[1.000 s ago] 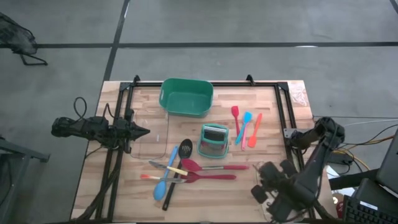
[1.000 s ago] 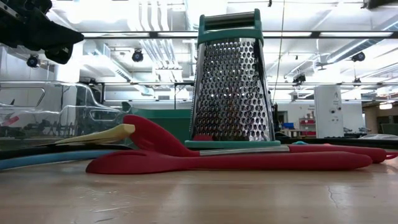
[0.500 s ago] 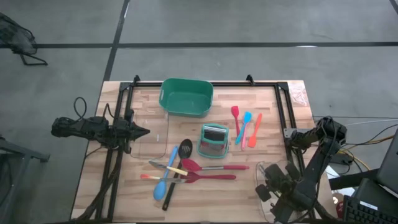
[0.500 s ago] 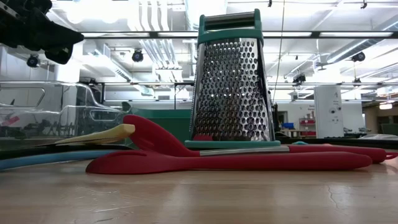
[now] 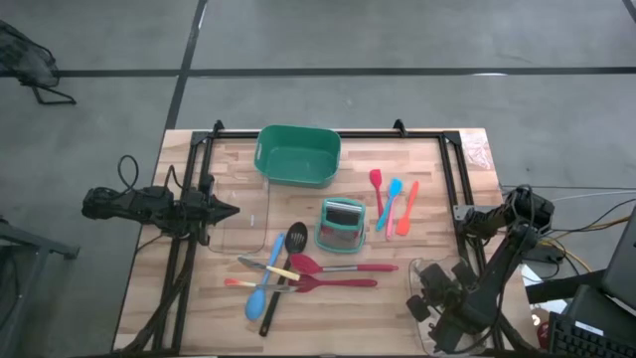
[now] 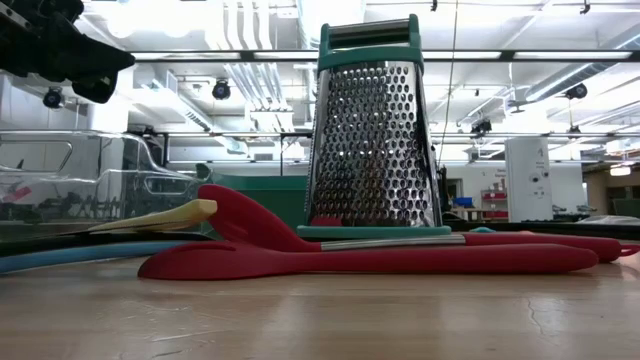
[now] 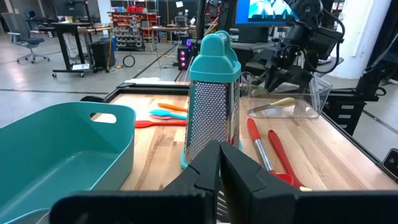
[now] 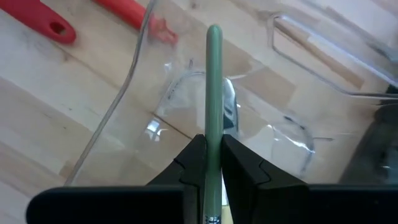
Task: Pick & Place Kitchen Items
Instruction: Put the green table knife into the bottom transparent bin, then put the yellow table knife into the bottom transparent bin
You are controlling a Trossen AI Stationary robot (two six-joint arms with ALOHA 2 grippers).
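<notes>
A heap of long utensils lies on the table's near middle: two red spoons [image 5: 338, 274], a blue spoon [image 5: 261, 286], a black slotted spoon [image 5: 290, 247] and pale-handled tools. Four small utensils [image 5: 395, 206], red, blue, pink and orange, lie right of the steel grater [image 5: 342, 225]. My right gripper [image 5: 429, 298] is at the near right over a clear tray [image 5: 425, 270], shut on a pale green utensil handle [image 8: 213, 93]. My left gripper [image 5: 231, 210] is shut and empty at the table's left, above the other clear tray [image 5: 243, 227]. My right gripper pinches the pale green handle [image 8: 213, 127] between its two fingers. The handle lies along the fingers and runs far back between them. Its free end [image 8: 213, 31] sticks out ahead of the fingertips over the clear tray's floor. The utensil's other end is hidden behind the gripper.
A green plastic tub [image 5: 298, 154] stands at the far middle. A pale-handled metal spreader [image 8: 323, 59] lies in the right clear tray. A black frame [image 5: 457, 189] borders the table. The grater [image 6: 372, 140] stands behind the red spoons [image 6: 380, 260] in the low view.
My right gripper has drawn a little toward the table's near right corner, over the clear tray, still shut on the green handle. My left arm has kept still.
</notes>
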